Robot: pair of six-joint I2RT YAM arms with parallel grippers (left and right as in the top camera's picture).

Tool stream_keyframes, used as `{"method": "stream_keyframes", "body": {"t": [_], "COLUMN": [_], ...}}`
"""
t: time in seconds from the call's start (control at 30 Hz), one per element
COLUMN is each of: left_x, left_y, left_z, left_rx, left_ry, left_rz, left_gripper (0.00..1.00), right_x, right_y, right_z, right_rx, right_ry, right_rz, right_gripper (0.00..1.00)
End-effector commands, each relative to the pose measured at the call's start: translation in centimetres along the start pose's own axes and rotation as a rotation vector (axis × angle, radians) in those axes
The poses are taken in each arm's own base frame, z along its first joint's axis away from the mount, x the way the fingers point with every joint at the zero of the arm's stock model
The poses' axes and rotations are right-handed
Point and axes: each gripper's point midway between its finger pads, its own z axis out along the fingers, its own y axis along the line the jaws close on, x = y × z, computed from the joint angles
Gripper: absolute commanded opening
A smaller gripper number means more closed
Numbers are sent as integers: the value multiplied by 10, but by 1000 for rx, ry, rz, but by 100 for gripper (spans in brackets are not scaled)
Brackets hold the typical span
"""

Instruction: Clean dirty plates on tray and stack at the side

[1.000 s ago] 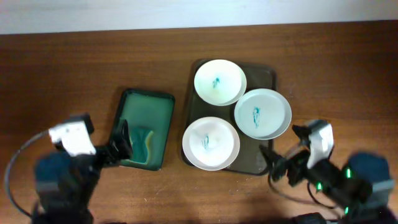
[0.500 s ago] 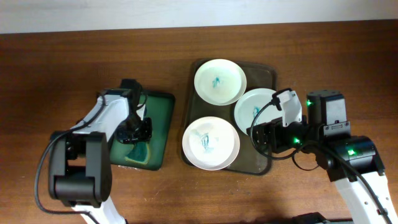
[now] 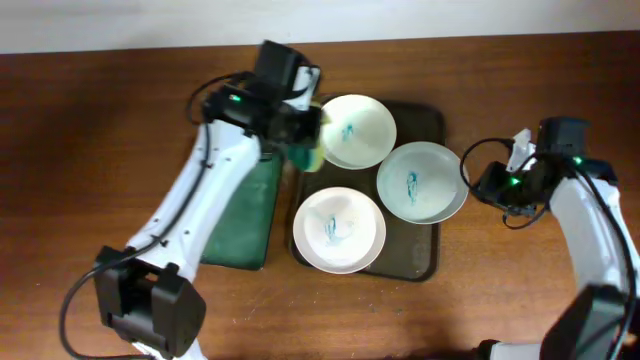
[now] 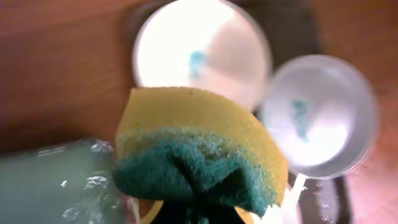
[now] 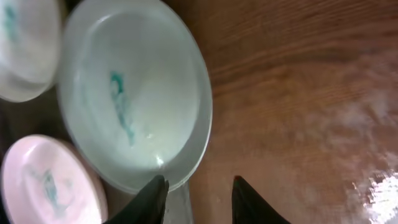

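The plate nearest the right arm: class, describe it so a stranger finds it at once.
Find the dark tray on the wooden table. Of its three smeared white plates, this plate is the one jutting over the tray's right rim.

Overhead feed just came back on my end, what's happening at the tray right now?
The left gripper holds a yellow-and-green sponge over the tray at its left edge, beside the far plate. The right gripper hangs open at the outer rim of the right plate, not gripping it. All three plates, the near plate included, lie on the tray with teal smears, and none is stacked at the side yet.
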Motion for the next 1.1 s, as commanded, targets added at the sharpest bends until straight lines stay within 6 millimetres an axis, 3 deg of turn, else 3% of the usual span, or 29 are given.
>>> {"method": "stream_keyframes", "body": {"t": [0.0,0.1,0.13,0.2,0.23,0.33,0.4,0.47,0.5,0.53,0.57,0.63,0.7,0.73,0.77,0.8,0.87,0.93,1.0,1.07], "left_x": [4,15,22,38,44,68,80,109,123,124,114,97,89,92,98,107,115,123,126,129], "left_y": [-69,-127,-137,-160,-165,-172,-167,-162,-136,-93,-57,-33,-36,-47,-73,-135,-229,-239,-237,-209], "left_z": [41,108,125,147,156,186,201,216,223,220,203,179,174,182,193,205,192,189,188,197], "left_rx": [110,199,209,299,305,292,273,227,88,-151,-370,-534,-532,-460,-302,56,562,584,580,445], "left_ry": [33,98,113,158,178,240,278,373,398,369,338,300,291,307,345,403,460,478,494,510], "left_rz": [100,152,136,115,86,5,-37,-109,-98,-55,1,54,82,65,61,59,53,64,55,36], "left_gripper": [0,0,0,0,0,0,0,0,0,0,0,0,0,0,0,0,0,0,0,0], "right_x": [-4,3,4,6,6,10,10,11,12,13,15,15,16,16,16,16,16,16,16,16], "right_y": [-5,12,19,14,15,14,14,14,13,13,12,12,12,12,12,12,12,12,12,12], "right_z": [24,58,71,78,78,77,77,77,77,77,76,76,76,76,76,76,76,76,76,76], "right_rx": [-13,-38,-22,68,74,77,79,79,80,82,84,84,87,87,87,87,87,86,87,87], "right_ry": [41,105,113,114,113,130,130,133,137,142,151,151,154,153,153,153,153,152,153,153], "right_rz": [-16,-114,-157,-151,-157,-152,-126,-125,-123,-122,-119,-118,-95,-91,-91,-91,-91,-91,-91,-91], "right_gripper": [35,34,25,9,4,4,4,4,4,4,4,4,4,4,4,4,4,4,4,4]}}
